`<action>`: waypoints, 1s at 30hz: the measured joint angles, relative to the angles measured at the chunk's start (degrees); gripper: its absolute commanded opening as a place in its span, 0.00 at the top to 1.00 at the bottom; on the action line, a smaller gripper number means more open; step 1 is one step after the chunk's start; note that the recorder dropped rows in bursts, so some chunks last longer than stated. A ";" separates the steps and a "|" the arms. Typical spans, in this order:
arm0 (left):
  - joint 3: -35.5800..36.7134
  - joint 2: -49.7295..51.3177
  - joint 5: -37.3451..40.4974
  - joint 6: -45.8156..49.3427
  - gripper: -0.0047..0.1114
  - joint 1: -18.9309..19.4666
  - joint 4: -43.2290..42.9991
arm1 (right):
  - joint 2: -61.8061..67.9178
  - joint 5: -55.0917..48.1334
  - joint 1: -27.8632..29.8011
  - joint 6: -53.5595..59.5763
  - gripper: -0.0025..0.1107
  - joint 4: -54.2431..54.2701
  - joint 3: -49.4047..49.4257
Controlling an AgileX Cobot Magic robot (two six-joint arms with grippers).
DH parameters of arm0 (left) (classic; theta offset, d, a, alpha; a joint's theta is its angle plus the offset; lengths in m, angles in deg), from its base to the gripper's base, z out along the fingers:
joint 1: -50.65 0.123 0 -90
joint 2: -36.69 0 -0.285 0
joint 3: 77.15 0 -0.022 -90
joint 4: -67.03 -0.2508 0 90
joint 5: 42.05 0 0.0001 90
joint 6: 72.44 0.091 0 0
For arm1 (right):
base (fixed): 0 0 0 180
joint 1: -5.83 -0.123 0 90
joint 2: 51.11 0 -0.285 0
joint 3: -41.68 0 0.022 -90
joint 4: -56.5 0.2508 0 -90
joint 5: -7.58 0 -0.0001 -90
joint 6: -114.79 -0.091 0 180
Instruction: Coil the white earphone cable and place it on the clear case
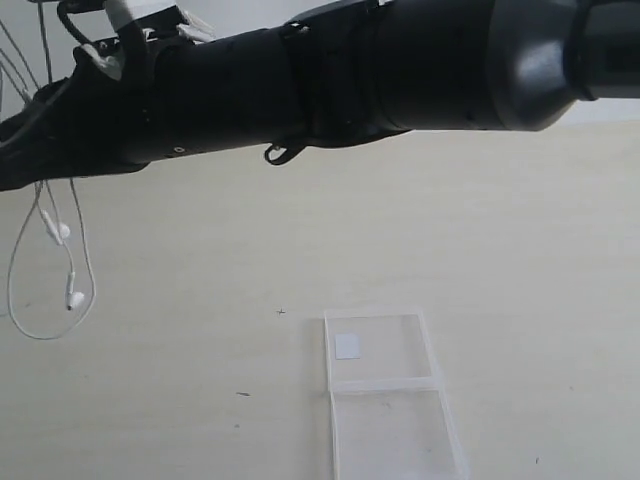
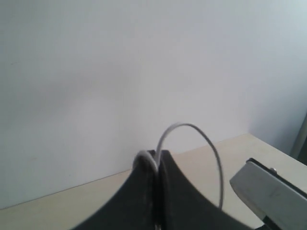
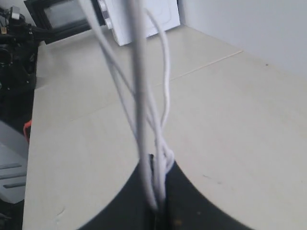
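The white earphone cable [image 1: 20, 318] hangs in long loops at the far left of the exterior view, its two earbuds [image 1: 64, 231] dangling above the table. My left gripper [image 2: 156, 155] is shut on one strand of the cable [image 2: 215, 150], which arcs out of the jaws. My right gripper [image 3: 156, 165] is shut on a bundle of several strands of the cable [image 3: 140, 96] that rise from its fingertips. The clear case [image 1: 385, 430] lies open and flat at the table's near edge, its white sticker [image 1: 347, 346] on the far panel. Both grippers are held high, far left of the case.
A thick black arm [image 1: 350, 70] spans the top of the exterior view from the right. A white box [image 3: 144, 19] and dark equipment [image 3: 17, 52] stand at the table's far end. A grey metal part [image 2: 268, 191] shows beside the left gripper.
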 measured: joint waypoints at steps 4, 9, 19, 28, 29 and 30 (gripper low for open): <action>0.11 0.00 0.00 -0.19 0.96 0.00 -0.60 | 0.00 0.75 0.00 -8.61 0.98 -8.73 -0.28; 0.11 0.13 -0.12 -0.59 0.96 0.00 -0.66 | 0.00 1.00 0.00 -11.74 0.97 -12.53 -0.26; 0.00 0.01 -0.01 -0.81 0.96 0.00 -0.17 | 0.00 -0.47 0.00 -12.33 0.66 -14.15 -0.26; 0.00 0.01 -0.83 -0.86 0.96 0.00 -0.17 | 0.00 -0.69 0.00 -10.14 0.61 -11.54 -0.26; 0.00 0.01 -1.08 -0.86 0.96 0.00 0.17 | 0.00 -0.69 0.00 -9.23 0.61 -10.40 -0.26; 0.00 0.01 -1.09 -0.86 0.96 0.00 0.38 | 0.00 -0.69 0.00 -8.49 0.61 -9.20 -0.26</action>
